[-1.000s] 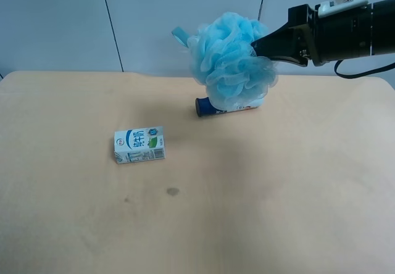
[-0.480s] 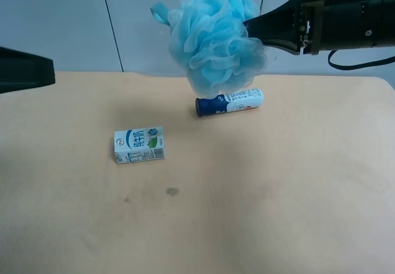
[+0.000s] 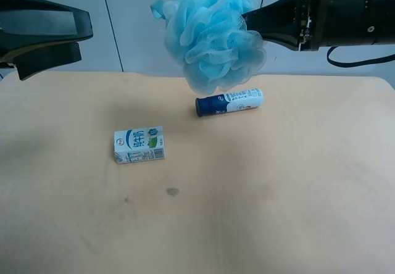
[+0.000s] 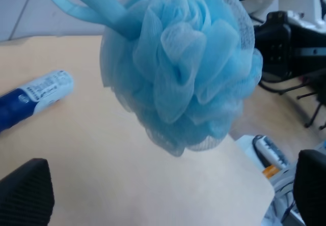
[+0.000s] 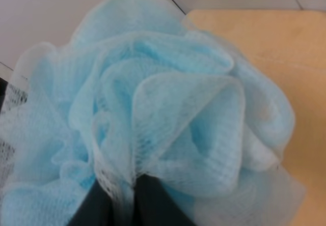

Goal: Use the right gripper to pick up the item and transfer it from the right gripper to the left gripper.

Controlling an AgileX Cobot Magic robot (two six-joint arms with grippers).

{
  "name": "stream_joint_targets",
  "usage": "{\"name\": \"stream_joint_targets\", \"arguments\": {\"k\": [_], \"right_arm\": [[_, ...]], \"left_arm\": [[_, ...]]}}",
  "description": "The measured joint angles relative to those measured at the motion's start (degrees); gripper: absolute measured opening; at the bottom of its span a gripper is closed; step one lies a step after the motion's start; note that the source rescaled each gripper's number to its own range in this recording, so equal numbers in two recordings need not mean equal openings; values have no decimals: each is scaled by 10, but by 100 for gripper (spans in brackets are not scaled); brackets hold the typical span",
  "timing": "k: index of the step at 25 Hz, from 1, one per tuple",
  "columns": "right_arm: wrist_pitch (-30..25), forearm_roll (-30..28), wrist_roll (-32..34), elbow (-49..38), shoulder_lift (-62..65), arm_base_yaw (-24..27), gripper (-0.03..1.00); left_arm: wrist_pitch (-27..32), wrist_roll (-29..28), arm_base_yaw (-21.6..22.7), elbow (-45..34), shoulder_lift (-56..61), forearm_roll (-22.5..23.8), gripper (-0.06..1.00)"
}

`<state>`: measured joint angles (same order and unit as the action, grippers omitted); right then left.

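The item is a fluffy light-blue bath pouf (image 3: 213, 36) with a ribbon loop, held in the air above the table's back edge. My right gripper (image 3: 250, 26), on the arm at the exterior high view's right, is shut on it. The pouf (image 5: 153, 109) fills the right wrist view, with the dark fingers (image 5: 114, 208) pinching its base. My left gripper (image 3: 86, 39) comes in from the exterior view's left, open and empty, well apart from the pouf. In the left wrist view the pouf (image 4: 178, 68) hangs ahead between the spread fingertips (image 4: 25, 195).
A blue-and-white tube (image 3: 229, 102) lies on the tan table (image 3: 259, 212) below the pouf and also shows in the left wrist view (image 4: 30, 96). A small milk carton (image 3: 139, 144) lies left of centre. A dark stain (image 3: 172, 192) marks the tabletop.
My left gripper has come into view from the left and moved toward the pouf. My right gripper has lifted the pouf and carried it slightly left, uncovering the tube.
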<state>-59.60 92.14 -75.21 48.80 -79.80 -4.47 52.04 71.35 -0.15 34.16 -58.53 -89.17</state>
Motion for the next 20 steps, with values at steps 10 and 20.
{"name": "stream_joint_targets", "arguments": {"k": [10, 20], "right_arm": [[-2, 14, -2, 0, 0, 0, 0], [-12, 15, -6, 0, 0, 0, 0]], "left_arm": [[-3, 78, -14, 4, -62, -57, 100], [-157, 103, -203, 85, -144, -69, 95]]}}
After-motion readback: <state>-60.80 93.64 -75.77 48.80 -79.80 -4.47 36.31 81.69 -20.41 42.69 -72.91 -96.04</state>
